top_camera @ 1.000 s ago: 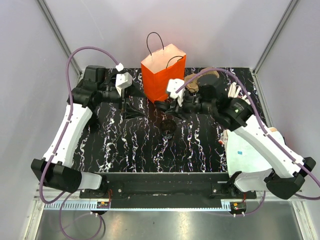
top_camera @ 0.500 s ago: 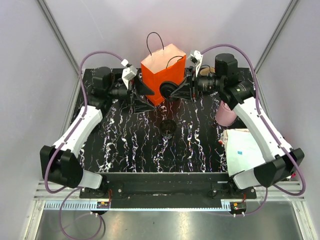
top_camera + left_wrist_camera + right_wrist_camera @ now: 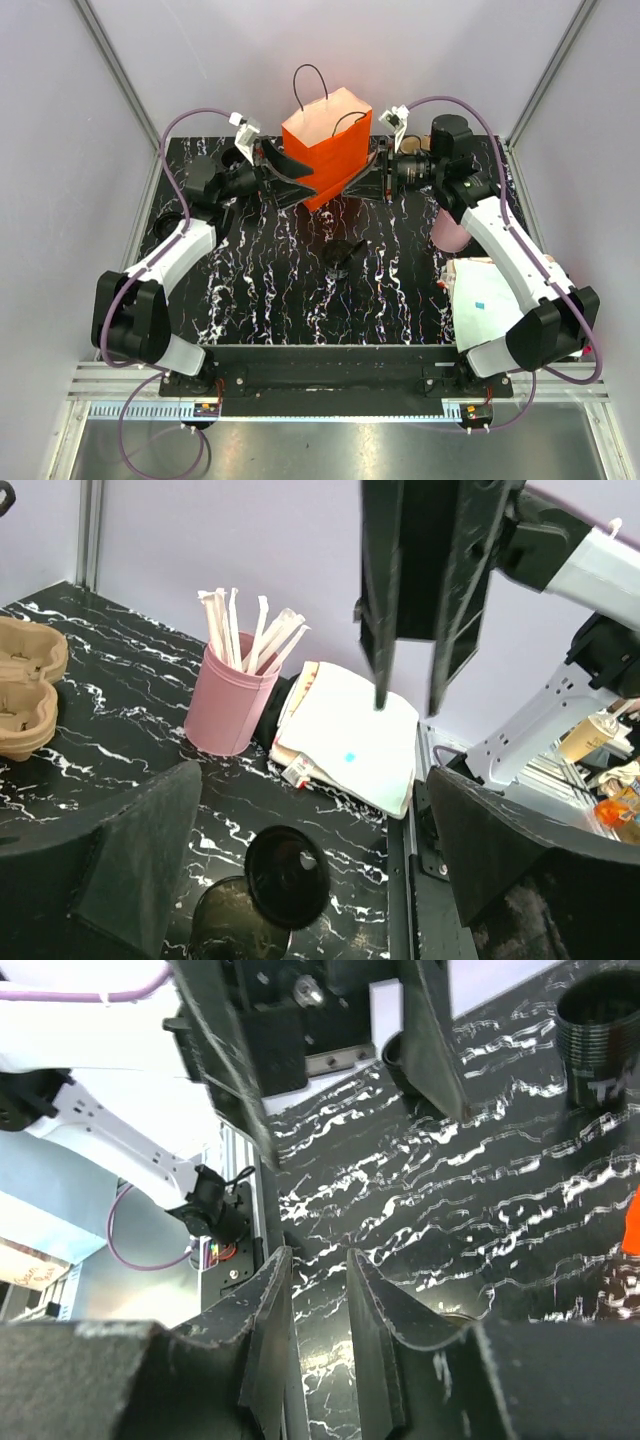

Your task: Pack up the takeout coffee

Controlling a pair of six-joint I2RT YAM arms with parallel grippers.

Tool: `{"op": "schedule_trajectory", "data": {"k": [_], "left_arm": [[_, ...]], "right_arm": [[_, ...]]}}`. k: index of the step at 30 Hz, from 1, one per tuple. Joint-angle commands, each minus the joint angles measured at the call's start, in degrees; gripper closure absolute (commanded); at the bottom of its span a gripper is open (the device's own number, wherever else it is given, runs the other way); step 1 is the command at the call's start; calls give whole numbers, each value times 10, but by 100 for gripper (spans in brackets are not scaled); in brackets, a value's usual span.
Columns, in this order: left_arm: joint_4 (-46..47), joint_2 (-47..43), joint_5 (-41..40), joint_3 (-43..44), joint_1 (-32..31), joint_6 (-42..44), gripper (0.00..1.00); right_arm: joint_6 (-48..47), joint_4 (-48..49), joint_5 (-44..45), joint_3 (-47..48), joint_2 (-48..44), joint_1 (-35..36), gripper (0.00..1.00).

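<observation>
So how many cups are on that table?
4: the takeout coffee mid-table before the orange bag, a pink cup of sticks near the right edge, and two black cups at the left. Others may be hidden.

The only lettering sits on the black ribbed cylinder [image 3: 598,1035] at the right wrist view's upper right: white characters, seemingly a "T" with more cut off. The small blue mark [image 3: 349,758] on the flat white paper packet [image 3: 345,725] is unreadable.

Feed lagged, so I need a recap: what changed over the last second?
The left hand and right hand swung in and now face each other, both empty, the left open and the right nearly closed, just in front of the orange bag. The coffee cup, bag and pink cup kept their places.
</observation>
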Motion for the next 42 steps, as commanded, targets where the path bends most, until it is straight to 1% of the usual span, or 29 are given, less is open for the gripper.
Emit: {"op": "schedule_trajectory", "data": {"k": [1,2,3,4,5,6,7,8,9,11,13,14,16,17,18,20,21,23,24,26,27,29,34,37,38,39,42], "left_arm": [[-28,-31,-25,4,-2,75,1],[-120,-37,-30,8,-2,110,1],[-171,-48,-38,18,-2,148,1],[-230,-51,-64,25,-2,236,1],[-294,-56,-74,28,-3,268,1],[-308,-62,-79,23,-2,289,1],[-325,-66,-98,20,-3,329,1],[-356,-71,-106,18,-2,348,1],[-375,-77,-115,16,-2,385,1],[-404,-80,-137,16,-1,405,1],[-420,-80,-151,11,0,427,1],[-430,-79,-153,9,0,431,1],[-444,-74,-165,4,1,453,1],[-448,-72,-167,2,1,454,1],[-454,-69,-171,-2,3,467,1],[-466,-65,-176,-6,3,476,1],[-467,-62,-174,-9,6,482,1],[-482,-57,-166,-13,10,486,1],[-483,-55,-163,-15,12,488,1],[-484,-53,-158,-20,15,490,1],[-484,-53,-157,-19,15,492,1],[-488,-53,-158,-19,17,492,1],[-499,-57,-165,-18,20,494,1],[-499,-64,-168,-21,23,498,1],[-500,-65,-169,-21,24,500,1],[-500,-66,-169,-21,24,499,1],[-500,-67,-167,-21,24,497,1]], "right_arm": [[-41,-8,37,-8,-44,-10,65],[-73,-35,48,-4,-46,-10,64],[-123,-71,64,-2,-50,-9,63],[-146,-84,99,-6,-58,-10,62],[-165,-94,115,-10,-63,-13,61],[-197,-108,127,-21,-68,-16,60],[-215,-118,154,-26,-77,-17,58],[-233,-127,166,-33,-82,-17,57],[-262,-142,177,-45,-85,-17,56],[-286,-156,195,-60,-97,-17,53],[-325,-182,195,-79,-108,-17,50],[-340,-193,196,-87,-111,-17,47],[-383,-212,211,-120,-125,-17,44],[-399,-221,213,-130,-130,-17,40],[-445,-253,213,-152,-134,-17,38],[-481,-279,220,-176,-152,-16,33],[-517,-304,222,-199,-160,-17,30],[-552,-329,224,-221,-180,-17,25],[-559,-350,227,-237,-185,-17,20],[-580,-365,239,-252,-197,-17,16],[-588,-365,258,-271,-202,-17,12],[-608,-359,274,-301,-204,-17,9],[-622,-353,297,-345,-207,-7,7],[-607,-323,325,-388,-215,28,7],[-602,-296,337,-412,-216,40,7],[-599,-284,360,-423,-216,64,7],[-595,-246,408,-459,-210,92,7]]}}
